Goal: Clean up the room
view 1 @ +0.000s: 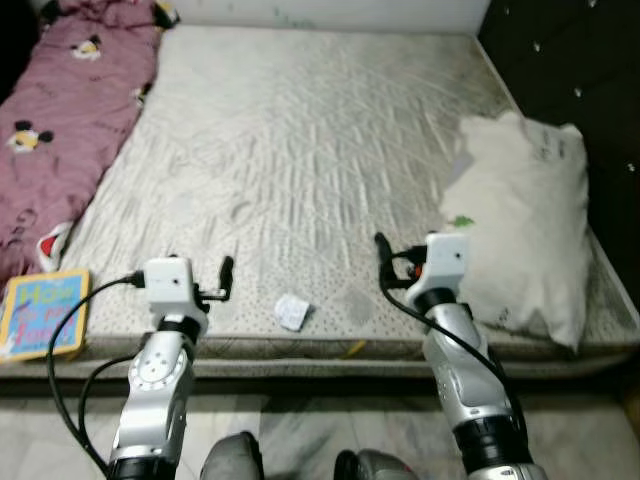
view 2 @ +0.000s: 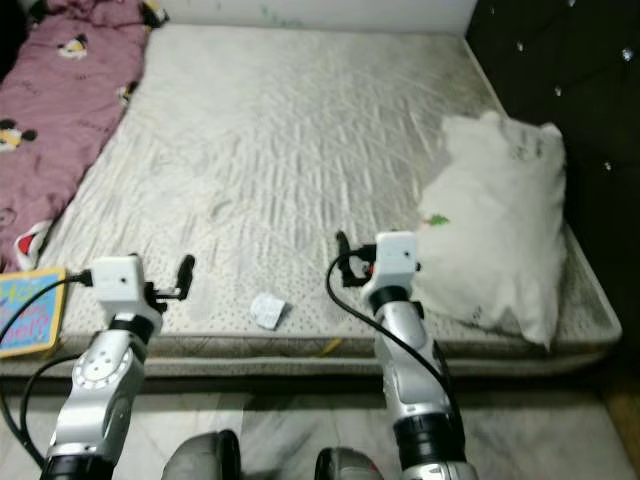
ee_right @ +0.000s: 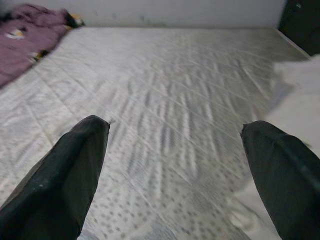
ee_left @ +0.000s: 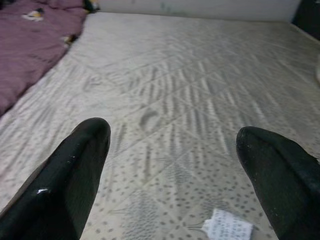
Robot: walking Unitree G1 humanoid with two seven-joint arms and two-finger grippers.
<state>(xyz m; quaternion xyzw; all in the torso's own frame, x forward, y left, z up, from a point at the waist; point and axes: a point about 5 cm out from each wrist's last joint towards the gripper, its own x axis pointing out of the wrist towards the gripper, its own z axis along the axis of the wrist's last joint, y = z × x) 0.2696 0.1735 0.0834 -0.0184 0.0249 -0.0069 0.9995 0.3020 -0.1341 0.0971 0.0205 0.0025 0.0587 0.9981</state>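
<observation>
A small crumpled white paper (view 1: 291, 311) lies near the front edge of the grey patterned mattress (view 1: 300, 130). It also shows low between the left fingers (ee_left: 227, 227). My left gripper (view 1: 224, 277) hovers open over the mattress edge, just left of the paper, with nothing between its fingers (ee_left: 75, 165). To the paper's right, beside the white pillow (view 1: 525, 230), my right gripper (view 1: 384, 262) is open and empty too, its fingers (ee_right: 65, 170) spread wide.
A pink cartoon-print blanket (view 1: 60, 110) is bunched along the mattress's left side. A colourful book (view 1: 45, 312) lies at the front left corner. A dark tufted headboard (view 1: 590, 80) rises on the right. Pale floor tiles (view 1: 300, 430) run below the bed edge.
</observation>
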